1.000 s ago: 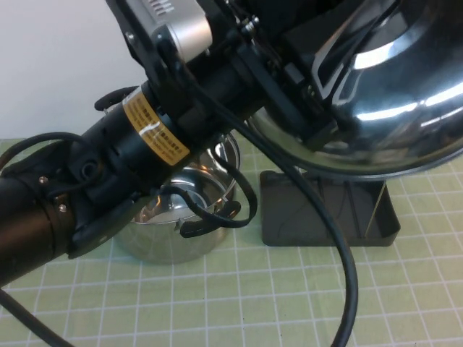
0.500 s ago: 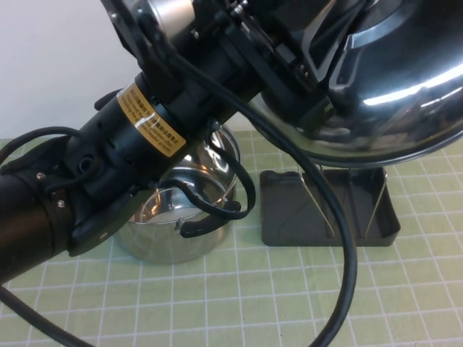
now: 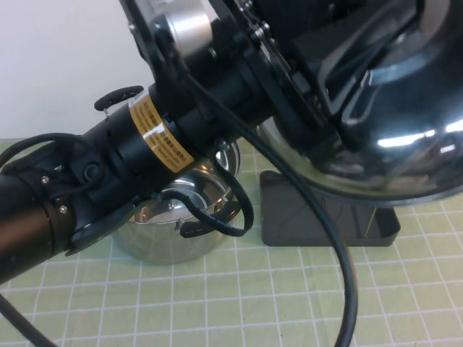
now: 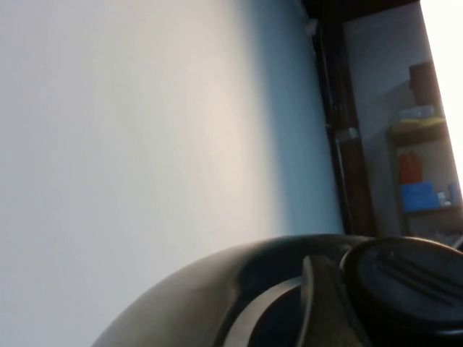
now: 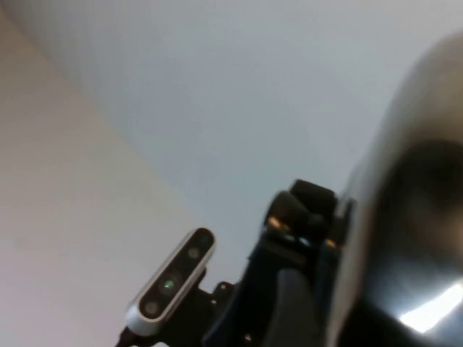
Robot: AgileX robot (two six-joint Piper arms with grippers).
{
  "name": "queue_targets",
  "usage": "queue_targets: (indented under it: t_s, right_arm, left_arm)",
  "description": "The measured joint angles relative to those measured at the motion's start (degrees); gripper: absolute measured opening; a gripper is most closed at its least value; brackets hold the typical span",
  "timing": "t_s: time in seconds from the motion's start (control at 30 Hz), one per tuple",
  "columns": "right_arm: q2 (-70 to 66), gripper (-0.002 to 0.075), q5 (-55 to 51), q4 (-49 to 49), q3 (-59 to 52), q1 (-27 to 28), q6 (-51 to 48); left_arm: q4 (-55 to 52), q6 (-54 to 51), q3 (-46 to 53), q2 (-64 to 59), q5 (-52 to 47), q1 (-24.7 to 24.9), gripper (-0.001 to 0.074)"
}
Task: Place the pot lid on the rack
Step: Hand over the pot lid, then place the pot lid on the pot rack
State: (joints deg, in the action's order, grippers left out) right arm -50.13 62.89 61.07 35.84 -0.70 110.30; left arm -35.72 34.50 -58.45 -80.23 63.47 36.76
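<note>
The pot lid (image 3: pixel 405 152), shiny domed steel, hangs in the air at the upper right of the high view, above the rack (image 3: pixel 289 217). Only the rack's dark grey tray shows; the lid hides its wire loops. My left arm reaches up from the lower left, and my left gripper (image 3: pixel 318 123) is against the lid. In the left wrist view the lid's black knob (image 4: pixel 405 289) sits right at the jaws. The right wrist view shows the lid's rim (image 5: pixel 391 217) very close, with the left gripper (image 5: pixel 296 238) beyond it. My right gripper itself does not show clearly.
The deep steel pot (image 3: pixel 173 238) with black handles (image 3: pixel 119 96) stands open on the green gridded mat (image 3: pixel 253 303), left of the tray. The left arm and its cable (image 3: pixel 340 253) cross in front of the pot. A white wall is behind.
The lid has come lower in the high view with the left gripper and now covers the rack's wire loops, which showed half a second ago. The pot and tray have not moved.
</note>
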Motion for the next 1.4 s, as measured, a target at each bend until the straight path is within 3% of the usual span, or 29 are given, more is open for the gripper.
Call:
queue_targets:
  t_s: [0.2,0.23,0.5,0.57,0.67,0.8,0.97,1.2,1.4]
  right_arm:
    - [-2.28,0.0144,6.35,-3.69,0.15,0.00,-7.45]
    - [-2.28,0.0114,7.13,-3.97,0.21,-0.02,-8.83]
    - [-2.17,0.0100,7.41,-4.22,0.21,-0.12,-12.67]
    - [-2.17,0.0100,6.90,-4.22,0.21,-0.12,-13.76]
    - [-2.17,0.0100,6.27,-4.11,0.21,-0.12,-15.81]
    - [-2.27,0.0099,5.60,-4.11,0.21,-0.12,-17.40]
    - [-2.39,0.0098,5.15,-4.22,0.21,-0.12,-19.40]
    - [-2.61,0.0098,3.56,-4.79,0.21,-0.12,-21.58]
    - [-2.61,0.0098,-2.01,-3.38,0.21,-0.12,-24.74]
  left_arm:
    - [-5.85,0.36,0.00,-0.15,-1.31,-0.13,0.0330]
    - [-6.18,1.37,0.00,-0.45,-1.32,-0.13,0.0332]
    - [-6.60,5.45,0.00,-2.12,-0.51,-0.13,0.0340]
    - [-6.84,7.41,0.00,-2.27,-0.51,-0.13,0.0410]
    - [-7.81,12.47,-0.04,-2.27,-0.51,-0.13,0.0590]
    - [-8.94,15.15,-0.36,-2.27,-1.52,-0.13,0.0673]
    - [-9.31,13.97,-0.36,-0.31,-8.58,-0.13,0.0690]
    - [-10.59,11.92,-0.36,3.57,-28.06,-0.13,0.0692]
    - [-13.57,11.29,-0.36,7.76,-34.71,-0.13,0.0692]
